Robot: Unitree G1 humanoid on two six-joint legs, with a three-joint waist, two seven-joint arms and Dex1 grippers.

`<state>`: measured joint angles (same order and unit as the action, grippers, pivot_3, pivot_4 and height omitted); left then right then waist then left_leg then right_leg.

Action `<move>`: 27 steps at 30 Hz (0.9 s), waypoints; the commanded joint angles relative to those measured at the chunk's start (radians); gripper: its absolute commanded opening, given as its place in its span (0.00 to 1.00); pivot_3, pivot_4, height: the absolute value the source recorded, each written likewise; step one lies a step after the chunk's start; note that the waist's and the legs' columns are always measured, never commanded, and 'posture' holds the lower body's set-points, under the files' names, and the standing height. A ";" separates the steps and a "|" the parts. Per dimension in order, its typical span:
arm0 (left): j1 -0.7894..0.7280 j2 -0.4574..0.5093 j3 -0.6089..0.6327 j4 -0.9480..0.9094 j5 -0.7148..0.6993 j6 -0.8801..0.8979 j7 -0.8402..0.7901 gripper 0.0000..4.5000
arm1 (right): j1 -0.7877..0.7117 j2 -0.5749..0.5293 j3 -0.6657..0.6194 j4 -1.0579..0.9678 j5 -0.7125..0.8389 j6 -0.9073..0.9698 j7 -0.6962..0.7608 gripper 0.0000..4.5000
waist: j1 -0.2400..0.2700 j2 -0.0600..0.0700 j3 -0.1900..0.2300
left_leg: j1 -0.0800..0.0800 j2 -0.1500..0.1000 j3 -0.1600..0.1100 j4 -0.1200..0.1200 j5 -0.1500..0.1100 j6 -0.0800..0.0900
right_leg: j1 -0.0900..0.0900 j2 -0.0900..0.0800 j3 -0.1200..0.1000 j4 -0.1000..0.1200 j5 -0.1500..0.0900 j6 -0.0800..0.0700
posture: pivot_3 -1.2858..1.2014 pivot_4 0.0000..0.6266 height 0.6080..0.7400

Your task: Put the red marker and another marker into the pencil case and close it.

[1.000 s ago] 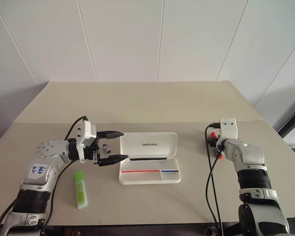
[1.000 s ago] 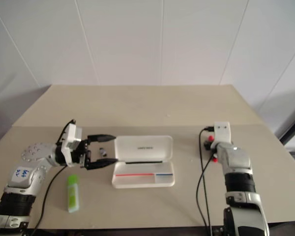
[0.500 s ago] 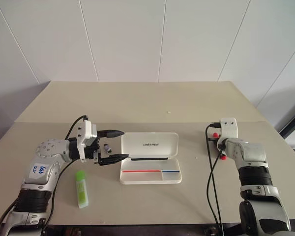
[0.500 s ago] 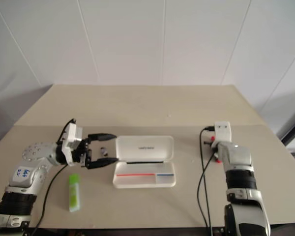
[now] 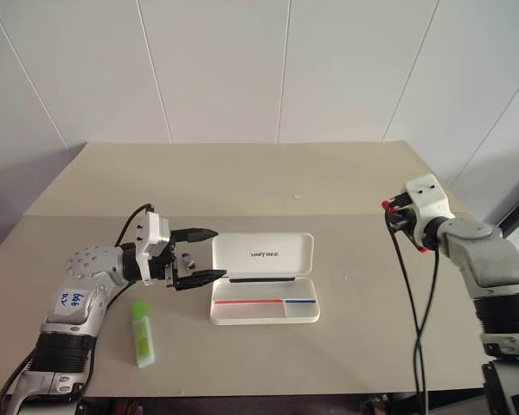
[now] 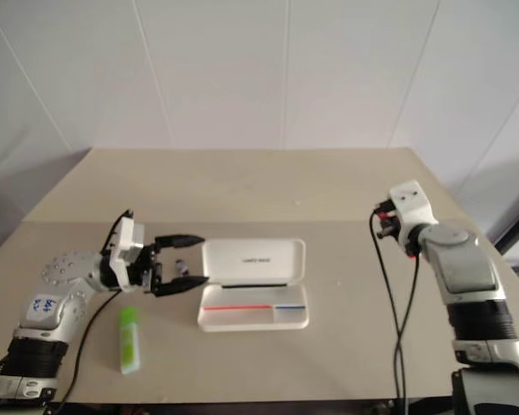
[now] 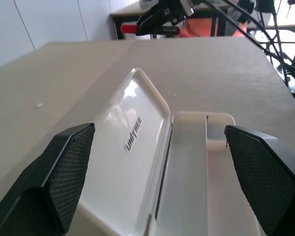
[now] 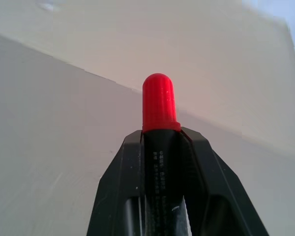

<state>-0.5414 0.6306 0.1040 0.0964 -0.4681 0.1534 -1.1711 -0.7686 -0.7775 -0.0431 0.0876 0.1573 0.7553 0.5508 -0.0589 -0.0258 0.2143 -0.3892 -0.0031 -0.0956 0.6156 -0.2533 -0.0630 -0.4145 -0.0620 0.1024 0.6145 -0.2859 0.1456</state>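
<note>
The white pencil case lies open at the table's middle, lid tipped back, red and blue stripes in its tray. My left gripper hovers open just off the case's left end, looking along the lid; nothing is between its fingers. The light green marker lies flat on the table near the front, below that gripper. At the right, my right gripper is raised above the table and shut on the red marker, whose red cap sticks out past the fingertips.
Black cables hang from both wrists, the right one dropping to the table's front edge. A seam crosses the beige table behind the case. A small speck lies right of the case.
My right gripper has lifted off the table with the red marker in it and rolled its wrist. The left gripper and the case stayed put.
</note>
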 commanded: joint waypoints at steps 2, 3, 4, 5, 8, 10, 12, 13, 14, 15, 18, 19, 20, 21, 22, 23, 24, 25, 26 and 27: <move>-0.003 -0.007 0.039 0.010 -0.021 -0.039 0.001 1.00 | 0.003 -0.069 0.022 -0.155 0.037 -0.039 0.151 0.30 | 0.001 0.000 0.000 | 0.000 0.000 0.000 0.000 0.000 0.000 | 0.000 0.000 0.000 0.001 0.000 0.000 | 0.52 0.24 1.00; 0.001 -0.010 0.042 0.015 -0.024 -0.043 -0.002 1.00 | 0.003 -0.080 0.027 -0.183 0.053 -0.027 0.182 0.30 | 0.003 0.000 0.000 | 0.000 0.000 0.000 0.000 0.000 0.000 | 0.000 0.000 0.000 0.001 0.000 0.000 | 0.52 0.24 1.00; 0.007 -0.012 0.044 0.020 -0.028 -0.050 -0.010 1.00 | 0.002 -0.089 0.030 -0.220 0.080 -0.008 0.222 0.30 | 0.004 0.000 0.000 | 0.000 0.000 0.000 0.000 0.000 0.000 | 0.000 0.000 0.000 0.001 0.000 0.000 | 0.52 0.24 1.00; 0.015 -0.014 0.045 0.026 -0.033 -0.057 -0.022 1.00 | -0.004 -0.088 0.029 -0.260 0.120 0.018 0.258 0.30 | 0.005 0.000 0.000 | 0.000 0.000 0.000 0.000 0.000 0.000 | 0.000 0.000 0.000 0.001 0.000 0.000 | 0.52 0.24 1.00; 0.029 -0.012 0.050 0.066 -0.031 -0.102 -0.061 1.00 | -0.046 -0.024 0.038 -0.388 0.275 0.139 0.324 0.30 | 0.001 0.000 0.000 | 0.000 0.001 0.000 0.001 0.000 0.000 | 0.000 0.000 0.000 0.000 0.000 0.000 | 0.52 0.24 1.00; 0.023 -0.010 0.054 0.086 -0.027 -0.120 -0.073 1.00 | -0.064 -0.007 0.065 -0.414 0.302 0.165 0.341 0.30 | 0.004 0.000 0.000 | 0.000 0.001 -0.001 0.000 0.000 0.000 | 0.000 0.000 -0.001 0.001 0.000 0.000 | 0.52 0.24 1.00; 0.020 -0.008 0.058 0.093 -0.027 -0.127 -0.076 1.00 | -0.081 0.006 0.086 -0.419 0.311 0.178 0.341 0.30 | 0.007 0.000 0.000 | 0.000 0.001 -0.001 0.001 0.000 0.000 | 0.000 0.000 -0.001 0.001 0.000 0.000 | 0.52 0.24 1.00; 0.024 -0.005 0.061 0.093 -0.029 -0.129 -0.079 1.00 | -0.095 0.020 0.111 -0.417 0.312 0.179 0.344 0.30 | 0.009 0.000 0.000 | 0.000 0.000 -0.001 0.002 0.000 0.000 | 0.000 -0.001 -0.001 0.001 0.000 0.000 | 0.52 0.24 1.00; 0.027 -0.004 0.064 0.092 -0.030 -0.131 -0.080 1.00 | -0.103 0.028 0.127 -0.417 0.314 0.179 0.346 0.30 | 0.011 0.000 0.000 | 0.000 0.000 -0.001 0.002 0.000 0.000 | 0.000 -0.001 -0.001 0.001 0.000 0.000 | 0.52 0.24 1.00; 0.038 0.000 0.069 0.090 -0.031 -0.134 -0.085 1.00 | -0.114 0.048 0.159 -0.418 0.314 0.175 0.354 0.30 | 0.013 0.000 0.000 | 0.000 0.000 -0.001 0.003 0.000 0.000 | 0.000 -0.001 -0.001 0.001 0.000 0.000 | 0.52 0.24 1.00; 0.072 0.010 0.078 0.083 -0.028 -0.145 -0.097 1.00 | -0.132 0.102 0.271 -0.423 0.286 0.141 0.382 0.30 | 0.012 0.000 0.000 | -0.001 0.000 -0.001 0.003 0.000 0.000 | 0.000 -0.001 -0.001 0.001 0.000 0.000 | 0.52 0.24 1.00; 0.082 0.016 0.081 0.080 -0.028 -0.145 -0.101 1.00 | -0.132 0.114 0.307 -0.419 0.266 0.120 0.389 0.30 | 0.010 0.000 0.000 | 0.000 0.000 -0.001 0.002 0.000 0.000 | 0.000 -0.001 -0.002 0.001 0.000 0.000 | 0.52 0.24 1.00; 0.092 0.023 0.083 0.079 -0.028 -0.145 -0.107 1.00 | -0.133 0.129 0.344 -0.406 0.240 0.090 0.392 0.30 | 0.008 0.000 0.000 | 0.000 0.001 -0.002 0.002 0.000 0.000 | 0.000 -0.001 -0.002 0.001 0.000 -0.001 | 0.52 0.24 1.00; 0.101 0.029 0.085 0.078 -0.029 -0.145 -0.111 1.00 | -0.133 0.139 0.372 -0.391 0.217 0.067 0.391 0.30 | 0.007 0.000 0.000 | -0.001 0.001 -0.001 0.002 0.000 0.000 | 0.000 -0.001 -0.002 0.001 0.000 -0.001 | 0.52 0.24 1.00; 0.110 0.036 0.087 0.077 -0.029 -0.146 -0.116 1.00 | -0.134 0.150 0.409 -0.368 0.182 0.040 0.388 0.30 | 0.007 0.000 0.000 | -0.001 0.001 -0.001 0.002 0.000 -0.001 | -0.001 -0.001 -0.002 0.001 0.000 -0.001 | 0.52 0.24 1.00; 0.120 0.044 0.089 0.075 -0.029 -0.146 -0.121 1.00 | -0.136 0.160 0.439 -0.343 0.150 0.014 0.383 0.30 | 0.007 0.000 0.000 | -0.001 0.001 -0.001 0.002 0.000 -0.001 | -0.001 -0.001 -0.002 0.001 0.000 -0.001 | 0.52 0.24 1.00; 0.129 0.052 0.090 0.073 -0.028 -0.144 -0.125 1.00 | -0.139 0.171 0.466 -0.318 0.119 -0.010 0.377 0.30 | 0.006 0.000 0.000 | -0.001 0.000 -0.001 0.002 0.000 -0.001 | -0.001 -0.001 -0.002 0.001 0.000 -0.001 | 0.52 0.24 1.00; 0.139 0.062 0.090 0.071 -0.025 -0.147 -0.131 1.00 | -0.140 0.183 0.492 -0.294 0.087 -0.035 0.373 0.30 | 0.006 0.000 0.000 | -0.001 0.000 -0.001 0.002 0.000 -0.001 | -0.001 -0.001 -0.002 0.001 0.000 -0.001 | 0.52 0.24 1.00; 0.147 0.069 0.092 0.068 -0.025 -0.149 -0.133 1.00 | -0.140 0.193 0.507 -0.281 0.067 -0.052 0.372 0.30 | 0.006 0.000 0.000 | -0.001 0.000 -0.001 0.002 0.000 -0.001 | -0.001 -0.001 -0.002 0.001 0.000 -0.001 | 0.52 0.24 1.00; 0.152 0.074 0.093 0.067 -0.025 -0.150 -0.135 1.00 | -0.140 0.200 0.515 -0.271 0.053 -0.063 0.373 0.30 | 0.006 0.000 0.000 | -0.001 0.000 -0.001 0.002 0.000 -0.001 | -0.001 -0.001 -0.002 0.002 0.000 -0.001 | 0.52 0.24 1.00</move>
<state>-0.3979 0.6858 0.1733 0.1997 -0.4806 0.0189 -1.2978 -0.8914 -0.5852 0.4714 -0.1776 0.2417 0.7364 0.9265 -0.0528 -0.0260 0.2142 -0.3903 -0.0028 -0.0971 0.6176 -0.2536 -0.0636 -0.4161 -0.0630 0.1006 0.6165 -0.2863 0.1448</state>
